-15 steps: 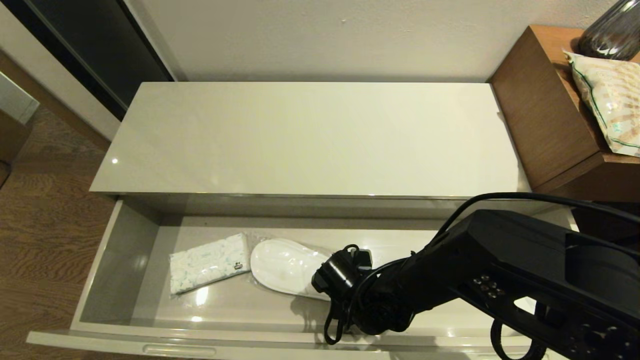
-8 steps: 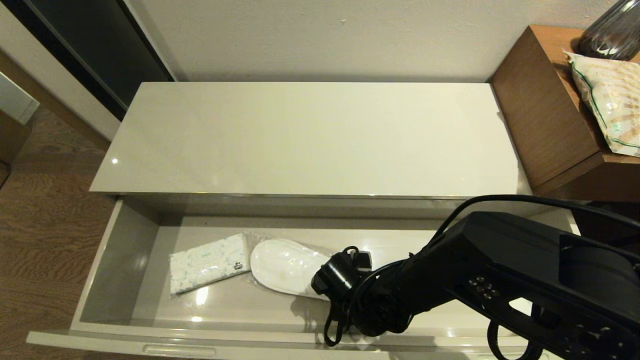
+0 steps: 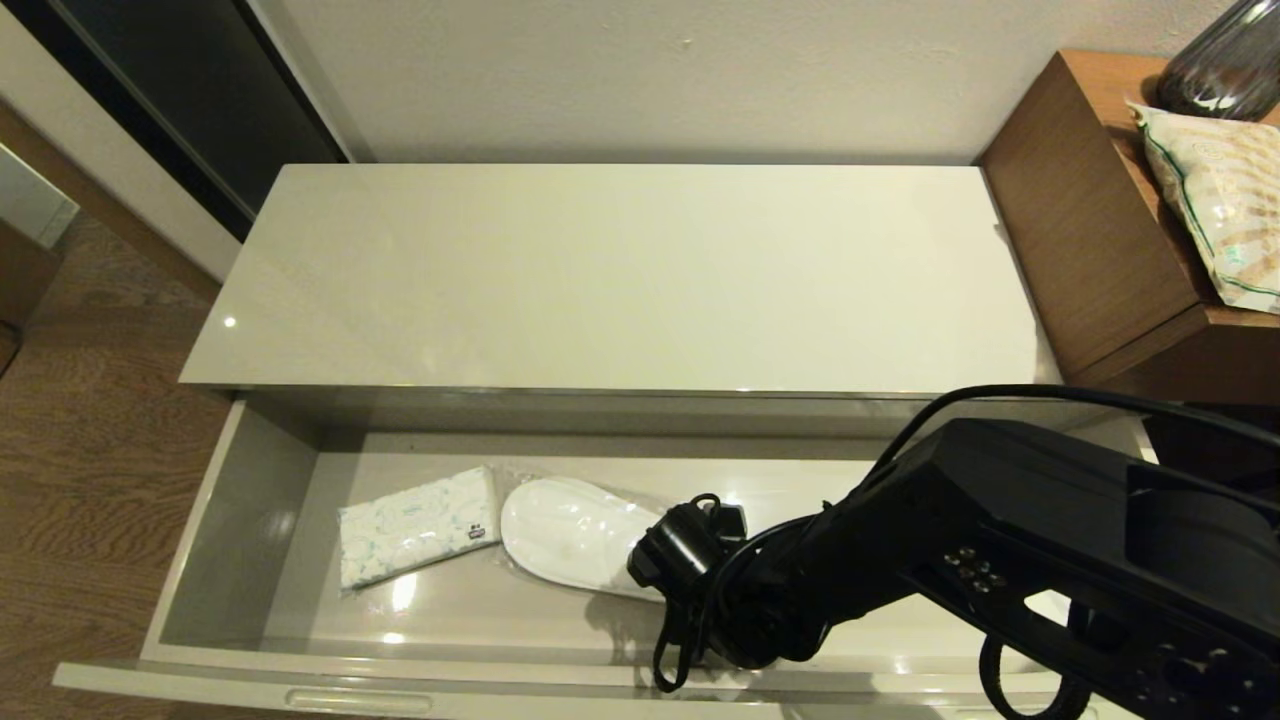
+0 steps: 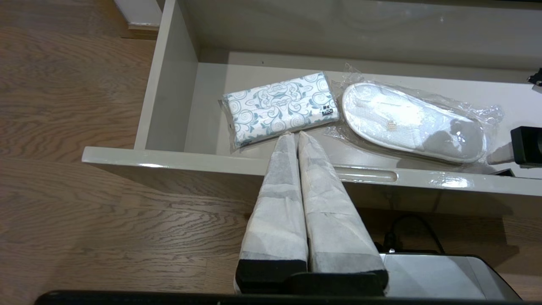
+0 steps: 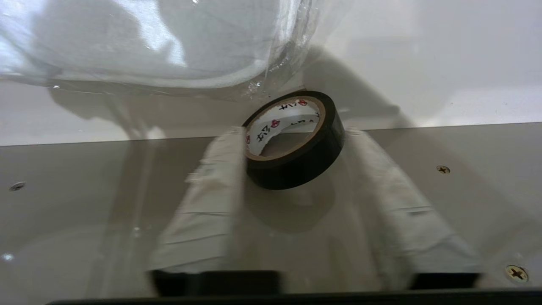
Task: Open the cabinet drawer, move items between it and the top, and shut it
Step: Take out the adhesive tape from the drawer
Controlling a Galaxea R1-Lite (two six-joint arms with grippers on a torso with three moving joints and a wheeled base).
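Cabinet drawer point(image 3: 230, 520) is pulled wide open: tissue pack point(image 3: 418, 526) on its left, bagged white slipper point(image 3: 570, 535) next, then the black tape roll point(image 5: 292, 137) between the right gripper's point(image 5: 292, 140) spread fingers. Left gripper point(image 4: 295, 136) pressed together outside the drawer front.

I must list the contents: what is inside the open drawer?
Inside the drawer: tissue pack, wrapped slipper, black tape roll. The right arm covers the drawer's right part.

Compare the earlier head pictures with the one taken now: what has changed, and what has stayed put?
Almost nothing has visibly moved. The right arm stays reaching down into the open drawer with only a slight wobble. Its gripper now stands open around the tape roll. The tissue pack, the wrapped slipper and the bare cabinet top are unchanged.
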